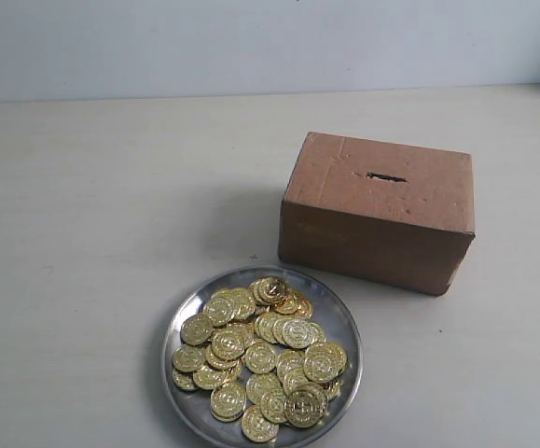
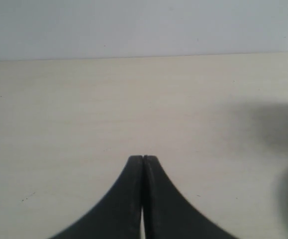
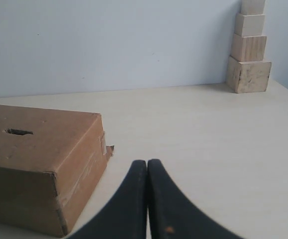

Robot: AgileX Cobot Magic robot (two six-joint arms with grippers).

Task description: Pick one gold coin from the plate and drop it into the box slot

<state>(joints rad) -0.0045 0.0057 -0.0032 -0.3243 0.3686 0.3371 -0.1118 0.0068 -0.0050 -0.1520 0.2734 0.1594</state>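
Your left gripper [image 2: 143, 158] has its jaws pressed together with nothing between them, over bare table [image 2: 84, 109]. Your right gripper [image 3: 147, 162] is likewise closed and empty, near the box [image 1: 377, 210] but apart from it, off one of its end faces. The slot [image 1: 385, 176] is a dark ragged slit in the box's top face. The plate [image 1: 170, 341] sits just in front of the box, close to its lower left corner, heaped with gold coins [image 1: 260, 359]. A stack of wooden blocks [image 3: 248, 50] stands well beyond the box, against the wall.
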